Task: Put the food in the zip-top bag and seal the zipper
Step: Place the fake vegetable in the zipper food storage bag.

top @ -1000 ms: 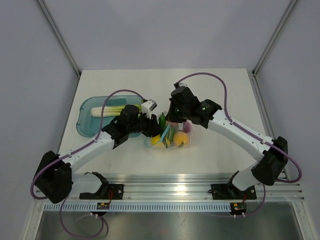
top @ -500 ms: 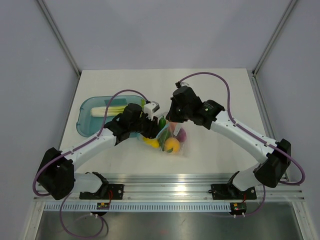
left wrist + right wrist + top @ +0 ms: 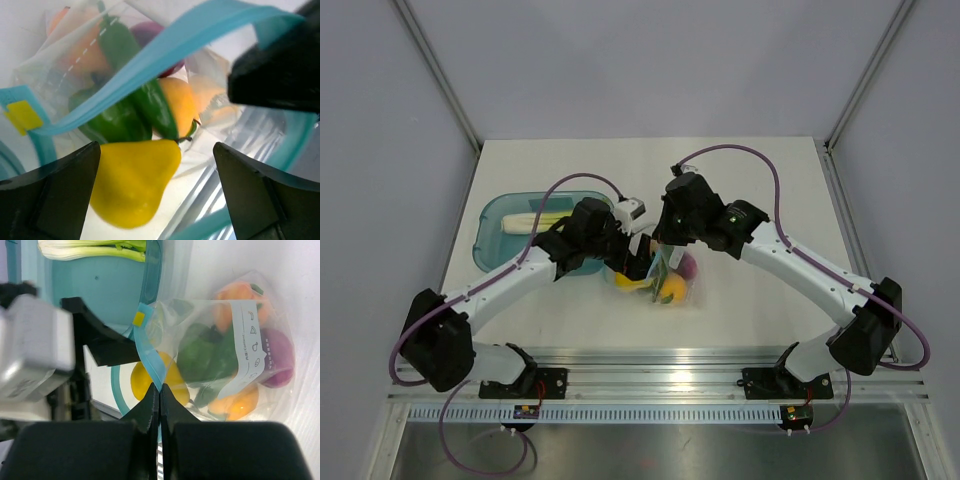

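Note:
The clear zip-top bag [image 3: 682, 280] [image 3: 235, 335] lies mid-table holding food: green pieces [image 3: 200, 357], orange ones [image 3: 240, 400] and a purple one [image 3: 277, 357]. My right gripper [image 3: 663, 250] [image 3: 160, 390] is shut on the light-blue zipper [image 3: 149, 356] [image 3: 165, 55] and holds the mouth up. My left gripper [image 3: 640, 265] [image 3: 157, 190] is open at that mouth, its fingers [image 3: 55, 195] wide apart. A yellow pear [image 3: 132, 180] [image 3: 142, 381] lies loose between them, its narrow end toward the bag. Long green stalks [image 3: 535, 220] [image 3: 95, 250] rest in the tray.
A teal translucent tray [image 3: 495, 240] [image 3: 100, 290] sits left of the bag, close behind my left gripper. The two wrists are nearly touching over the bag's mouth. The metal rail with both arm bases [image 3: 650, 385] runs along the near edge.
My left gripper has opened wide at the bag's mouth. The left arm has barely moved and the bag has shifted a little. The right gripper stays shut.

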`<action>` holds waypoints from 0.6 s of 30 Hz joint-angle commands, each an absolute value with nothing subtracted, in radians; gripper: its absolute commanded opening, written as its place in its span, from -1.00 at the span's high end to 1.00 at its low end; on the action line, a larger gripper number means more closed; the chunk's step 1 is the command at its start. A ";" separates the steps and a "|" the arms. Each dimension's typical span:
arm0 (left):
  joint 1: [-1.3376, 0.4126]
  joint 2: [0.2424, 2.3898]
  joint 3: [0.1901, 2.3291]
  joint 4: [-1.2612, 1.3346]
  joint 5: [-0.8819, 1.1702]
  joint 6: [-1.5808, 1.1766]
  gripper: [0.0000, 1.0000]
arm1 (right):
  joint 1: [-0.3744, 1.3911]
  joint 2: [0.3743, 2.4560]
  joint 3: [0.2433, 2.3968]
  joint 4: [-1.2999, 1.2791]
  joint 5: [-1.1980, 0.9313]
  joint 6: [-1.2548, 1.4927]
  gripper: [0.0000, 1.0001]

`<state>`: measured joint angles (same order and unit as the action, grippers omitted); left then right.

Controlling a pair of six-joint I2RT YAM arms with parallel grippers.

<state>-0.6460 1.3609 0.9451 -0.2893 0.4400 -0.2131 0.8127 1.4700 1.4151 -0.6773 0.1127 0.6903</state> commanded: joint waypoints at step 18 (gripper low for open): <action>-0.643 0.995 0.807 -0.334 0.005 -0.356 -0.96 | 0.819 1.442 1.437 -0.638 0.144 0.683 1.00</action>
